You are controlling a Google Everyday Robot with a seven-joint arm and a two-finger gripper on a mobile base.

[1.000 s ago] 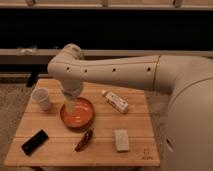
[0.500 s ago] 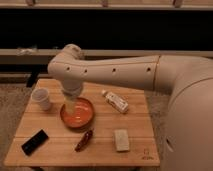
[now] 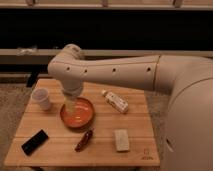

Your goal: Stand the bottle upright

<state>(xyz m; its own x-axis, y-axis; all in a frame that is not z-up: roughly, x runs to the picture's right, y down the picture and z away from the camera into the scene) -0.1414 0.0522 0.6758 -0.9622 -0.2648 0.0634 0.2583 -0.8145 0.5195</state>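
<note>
On one wooden table, counted singly: one bottle lying on its side, just right of one orange bowl; one white paper cup far left; one beige block; one black flat device; one dark red oblong item. One gripper hanging over the bowl's left part, spread or pressed together impossible to make out
</note>
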